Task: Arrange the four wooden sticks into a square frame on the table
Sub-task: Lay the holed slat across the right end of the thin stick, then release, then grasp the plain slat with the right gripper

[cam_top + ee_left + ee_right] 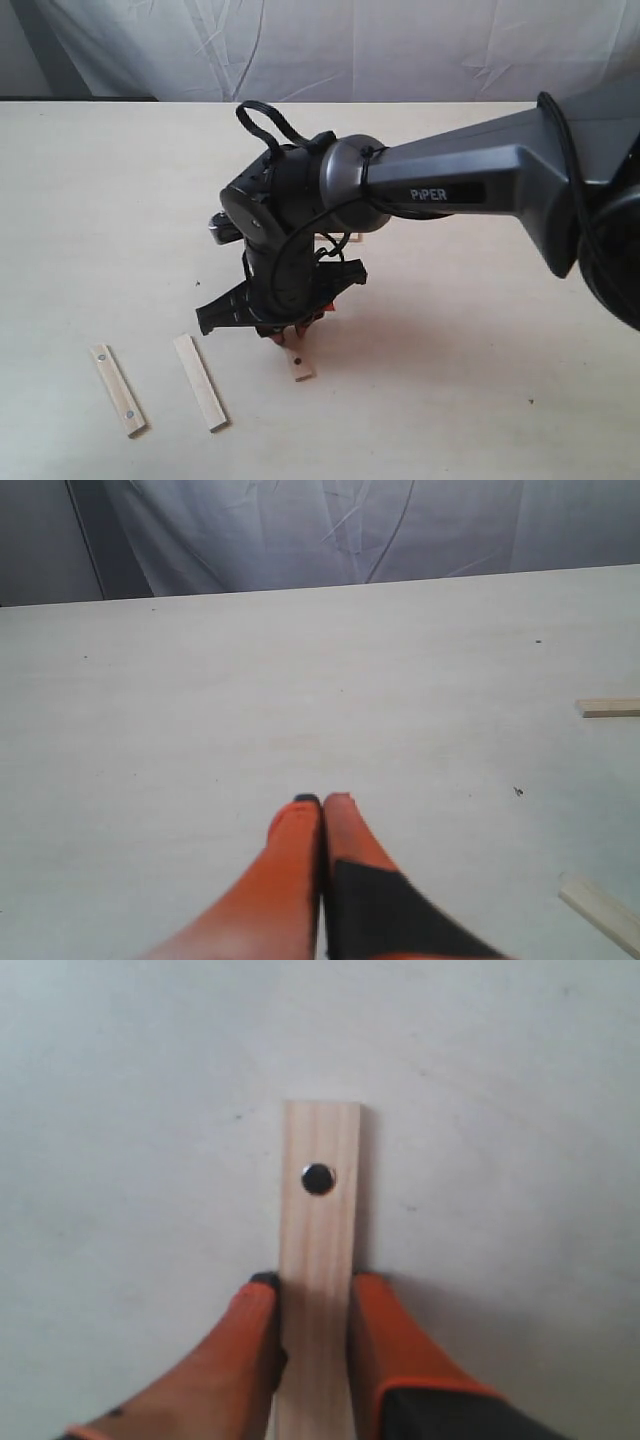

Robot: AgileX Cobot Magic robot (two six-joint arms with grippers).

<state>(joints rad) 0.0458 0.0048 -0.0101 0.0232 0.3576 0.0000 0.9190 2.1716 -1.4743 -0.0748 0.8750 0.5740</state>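
Midway across the table (470, 400), a dotted stick (320, 1145) was pinched edgewise by the right gripper (318, 1290), the left gripper (322, 802) closed empty; pivoting askew in that narrow grip was judged possible.

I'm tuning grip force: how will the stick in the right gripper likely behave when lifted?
The stick is a thin, flat wood strip, so probably stiff and light. Flat faces mean it shouldn't roll. The right gripper pinches its narrow edges, so it might pivot.

"PiPER" on right arm (470, 185)
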